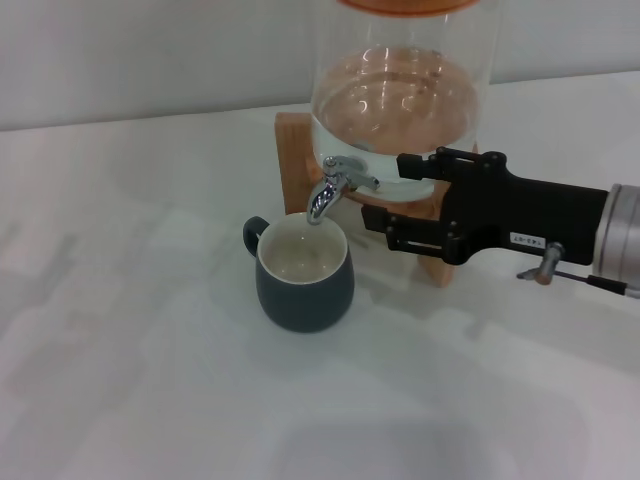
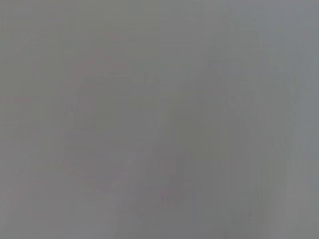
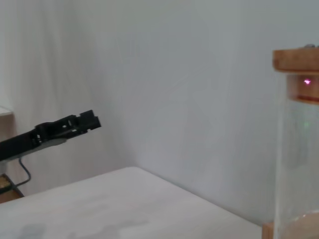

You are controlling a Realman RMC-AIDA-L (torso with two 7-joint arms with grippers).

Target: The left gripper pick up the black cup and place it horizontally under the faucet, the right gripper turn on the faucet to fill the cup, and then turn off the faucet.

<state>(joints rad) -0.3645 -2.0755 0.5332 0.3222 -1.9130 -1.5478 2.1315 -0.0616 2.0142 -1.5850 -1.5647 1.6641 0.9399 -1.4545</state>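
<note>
- The black cup (image 1: 304, 277) stands upright on the white desk (image 1: 130, 330), its mouth directly under the spout of the faucet (image 1: 335, 187); its loop handle points to about 10 o'clock in the head view. The cream inside looks empty or nearly so; no stream of water is visible.
- The faucet is fixed low on the glass dispenser (image 1: 400, 90), which sits on a wooden stand (image 1: 295, 160). Its lever juts out toward about 4 o'clock from the spigot body, toward the right end effector.
- The right end effector (image 1: 385, 195) reaches in from 3 o'clock, its long axis roughly level and pointing toward 9 o'clock. Its two thin fingers stand apart, one above the other, holding nothing; the upper fingertip is near the lever, not visibly touching.
- The deciding relation: the lever lies just off the tips of the right end effector, at roughly 9 to 10 o'clock from it, so a short advance along its own axis would likely bring the fingers around the lever.
- The left end effector (image 3: 75, 124) shows only in the right wrist view, raised well clear of the desk; whether its fingers are apart or together I cannot tell. The right arm is plainly the nearer one.
</note>
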